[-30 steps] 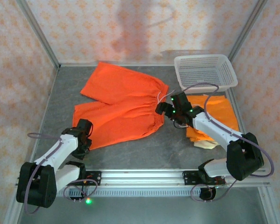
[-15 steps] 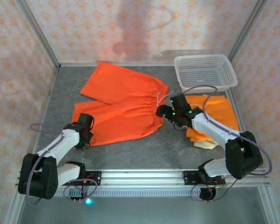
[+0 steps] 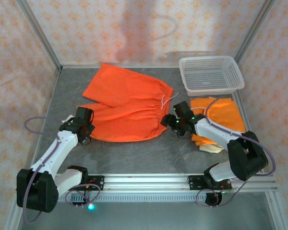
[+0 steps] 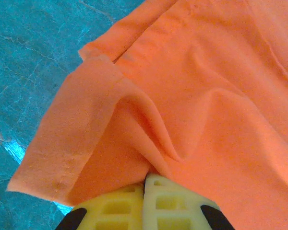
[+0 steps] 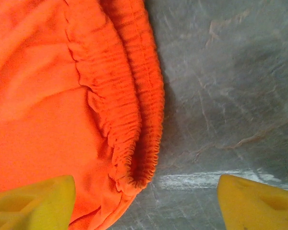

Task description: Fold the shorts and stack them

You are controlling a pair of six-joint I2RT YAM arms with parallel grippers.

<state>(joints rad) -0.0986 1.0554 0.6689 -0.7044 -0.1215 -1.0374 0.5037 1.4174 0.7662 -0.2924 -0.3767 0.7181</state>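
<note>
Spread across the middle of the grey worktop (image 3: 149, 153): one pair of bright orange shorts (image 3: 127, 108), waistband toward the right, legs toward the left. White drawstring (image 3: 169, 99) trailing off the far end of the waistband.

Left gripper (image 4: 144, 184): shut, both yellow fingers (image 4: 115, 206) pressed together, with a raised fold of the near leg pinched between them, close to the hem. Cloth bunched into a ridge above the grip; bare worktop just beside the hem.

Right gripper (image 5: 146, 201): open, yellow fingers standing wide apart, set low at the near corner of the gathered elastic waistband (image 5: 134, 120). One finger over the orange cloth, the other over bare worktop, with the waistband edge between them. Nothing clamped.

At the right side of the worktop, apart from the spread pair: a second pair of orange shorts (image 3: 225, 112), folded, lying on top of pale beige shorts (image 3: 212, 148), with a near edge of the beige cloth sticking out. Both partly crossed by the right arm.

In the far right corner: white mesh basket (image 3: 211, 74), upright, just beyond the folded stack.
</note>
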